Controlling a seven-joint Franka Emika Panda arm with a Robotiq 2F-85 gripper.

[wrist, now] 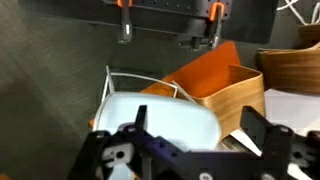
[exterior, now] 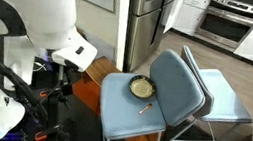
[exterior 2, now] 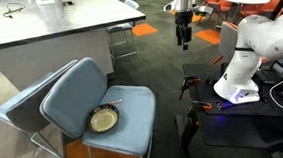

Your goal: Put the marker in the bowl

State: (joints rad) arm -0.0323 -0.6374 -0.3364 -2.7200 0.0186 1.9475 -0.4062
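Observation:
The bowl [exterior: 141, 86], tan-yellow with a dark rim, sits on the seat of a blue chair [exterior: 120, 115]; it also shows in an exterior view [exterior 2: 104, 120]. The marker [exterior: 145, 108], a thin reddish stick, lies on the seat just beside the bowl, and shows faintly in an exterior view [exterior 2: 114, 100]. My gripper [exterior 2: 184, 31] hangs high in the air, far from the chair. In the wrist view its fingers [wrist: 197, 125] are spread wide with nothing between them. Bowl and marker are out of the wrist view.
A second blue chair [exterior: 218, 99] stands back to back with the first. An orange wooden chair [wrist: 215, 80] and a pale blue seat [wrist: 150, 110] lie below the gripper. A long grey counter [exterior 2: 38, 26] stands behind the chairs. The robot base [exterior 2: 237, 82] is nearby.

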